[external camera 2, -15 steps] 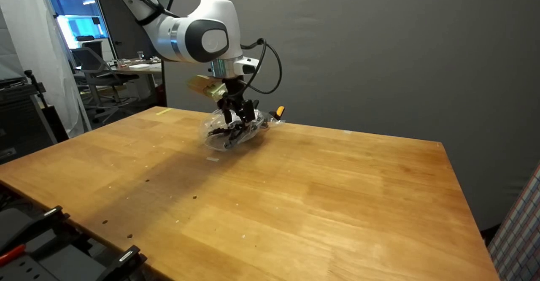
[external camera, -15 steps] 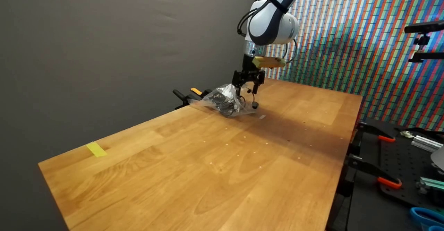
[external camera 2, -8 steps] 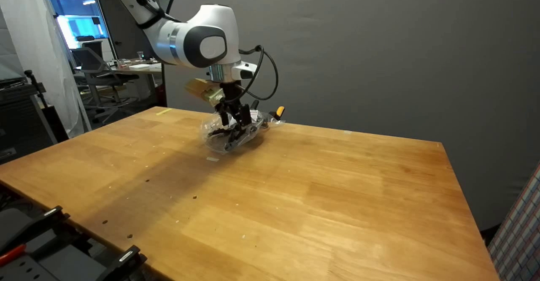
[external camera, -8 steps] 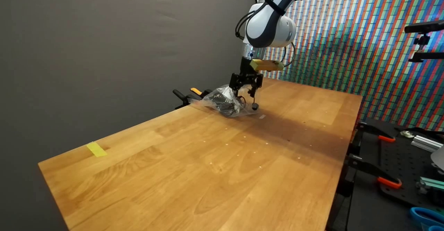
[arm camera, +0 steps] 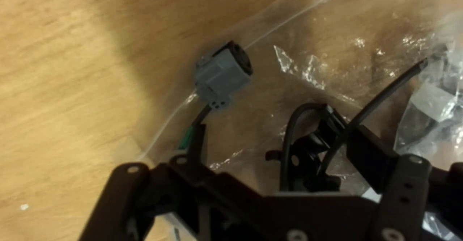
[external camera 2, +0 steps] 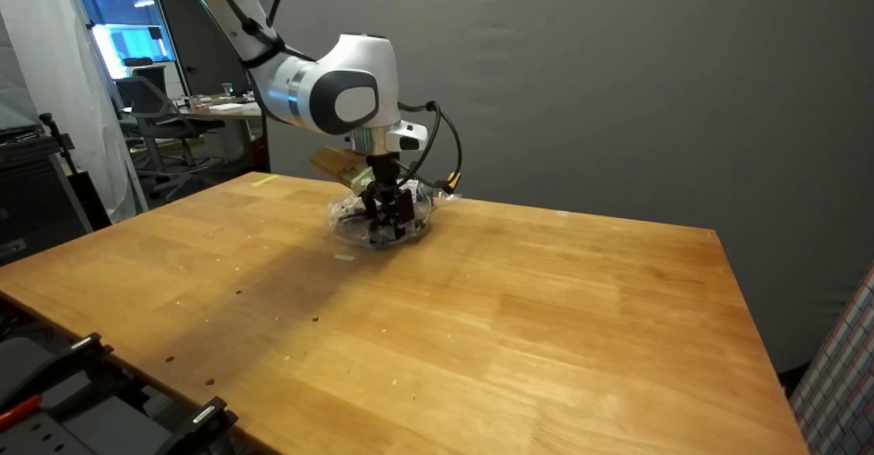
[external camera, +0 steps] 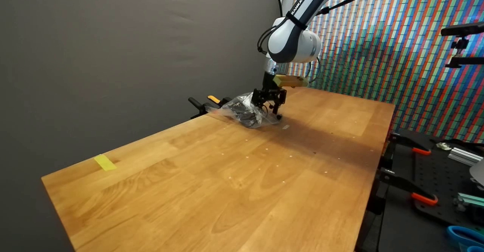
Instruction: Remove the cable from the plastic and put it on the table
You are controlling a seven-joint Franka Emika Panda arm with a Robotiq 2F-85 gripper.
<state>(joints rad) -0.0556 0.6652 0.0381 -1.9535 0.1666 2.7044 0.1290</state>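
A: Gripper [arm camera: 278, 136] low over the bag [external camera: 231, 109], fingers [arm camera: 197, 143] spread wide, nothing held.

B: Cable [arm camera: 347, 132]?

A: At the bag, a loop of it between the fingers. Can't tell whether bag covers it there. Plug [arm camera: 222, 76], in the wrist view, lies across the bag's edge, its lead [arm camera: 202, 116] running to one fingertip.

B: First worry?

A: Bag. Thin, slack, under both tips by the look of it. Close now and a fold may get pinched with the cable; then both lift and nothing is removed.

B: And the lead?

A: Meets or passes behind that fingertip, unclear which. Closing could shove the plug aside instead of catching it.

B: Snags?

A: Black piece [arm camera: 305, 154] beside the loop, kind unknown. If joined to the cable, it could jam inside the bag on a pull.

B: Height?

A: Table [external camera: 227, 199] close beneath, I judge. Too deep, the tips knock it; too shallow, they skim over the cable and come up with bag alone.
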